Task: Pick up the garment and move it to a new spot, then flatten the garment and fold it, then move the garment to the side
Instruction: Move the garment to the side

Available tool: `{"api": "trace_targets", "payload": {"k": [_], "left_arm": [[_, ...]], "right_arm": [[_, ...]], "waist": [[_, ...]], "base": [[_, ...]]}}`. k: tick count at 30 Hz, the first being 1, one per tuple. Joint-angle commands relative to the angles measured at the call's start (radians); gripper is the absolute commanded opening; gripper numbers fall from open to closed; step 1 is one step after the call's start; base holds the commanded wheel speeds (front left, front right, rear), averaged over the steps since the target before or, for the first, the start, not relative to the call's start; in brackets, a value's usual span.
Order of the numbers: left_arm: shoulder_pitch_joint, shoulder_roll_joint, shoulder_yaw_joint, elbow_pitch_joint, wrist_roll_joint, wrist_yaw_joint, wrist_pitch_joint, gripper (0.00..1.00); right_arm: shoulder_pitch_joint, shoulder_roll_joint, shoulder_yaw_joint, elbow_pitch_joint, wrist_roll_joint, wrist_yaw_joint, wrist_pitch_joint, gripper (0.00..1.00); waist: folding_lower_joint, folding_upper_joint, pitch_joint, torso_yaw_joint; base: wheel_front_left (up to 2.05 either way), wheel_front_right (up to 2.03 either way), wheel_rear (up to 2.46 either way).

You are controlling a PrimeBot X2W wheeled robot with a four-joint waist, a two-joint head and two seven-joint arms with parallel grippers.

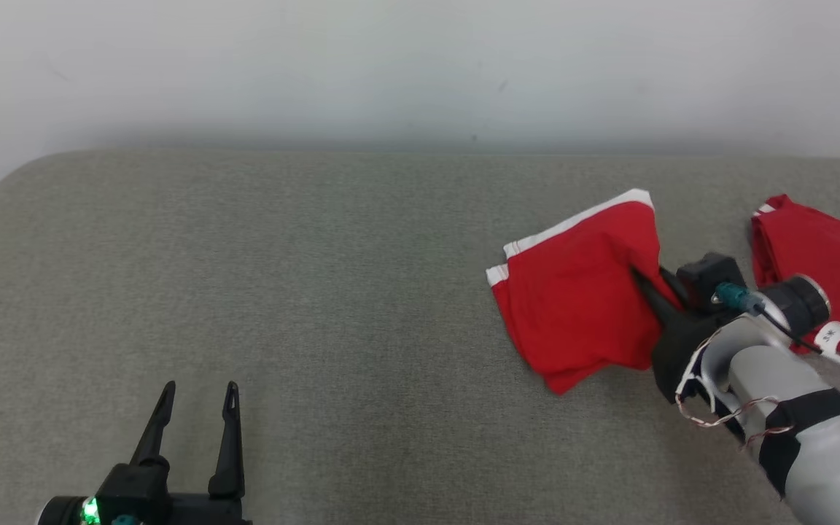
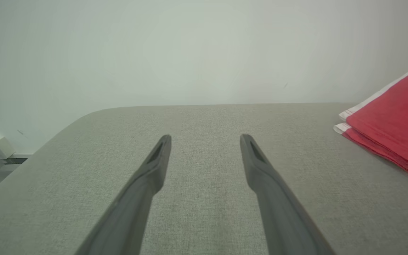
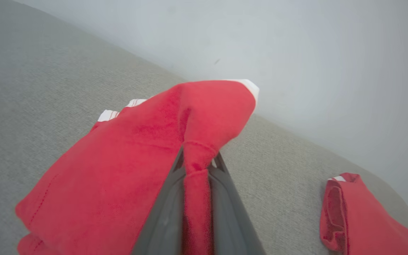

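- The red garment [image 1: 573,306], folded over with white bands along its far and left edges, is lying on the right part of the grey tabletop [image 1: 281,292], roughly midway between the far and near edges.
- The right gripper [image 1: 647,275] is reaching in from the near right corner and is pinching the garment's right side. In the right wrist view a ridge of red cloth is running between the two dark fingers, which are pressing close together on it.
- The pinched side is rising off the surface, its white-tipped corner standing up against the pale wall [image 1: 420,65], while the left part is resting on the tabletop.
- A second red garment [image 1: 828,270] is lying at the right edge of the tabletop, apart from the first, with the right forearm passing in front of it.
- The left gripper [image 1: 201,386] is hovering near the near left corner, fingers spread wide and pointing toward the far edge, gripping nothing.
- In the left wrist view bare grey surface is showing between its fingers.
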Motion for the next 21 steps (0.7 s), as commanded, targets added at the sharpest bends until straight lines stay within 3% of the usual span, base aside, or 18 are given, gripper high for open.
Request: {"api": "trace_targets", "payload": {"k": [1, 11, 21], "left_arm": [[-0.013, -0.001, -0.002, -0.009, 0.007, 0.001, -0.001, 1.00], [-0.056, 0.038, 0.005, -0.078, 0.036, 0.018, 0.014, 1.00], [-0.087, 0.075, 0.005, -0.142, 0.055, 0.027, 0.058, 1.00]], "right_arm": [[-0.030, -0.025, 0.024, -0.011, 0.006, -0.003, -0.001, 0.00], [-0.204, -0.188, 0.238, -0.060, 0.067, -0.003, 0.038, 0.00], [-0.332, -0.301, 0.314, -0.014, 0.148, -0.003, 0.067, 0.00]], "waist": [[0.0000, -0.0001, 0.055, -0.079], [0.0000, -0.0001, 0.156, -0.169], [0.0000, -0.0001, 0.245, -0.196]], "base": [[0.00, 0.00, 0.00], [0.00, 0.00, 0.00], [0.00, 0.00, 0.00]]}}
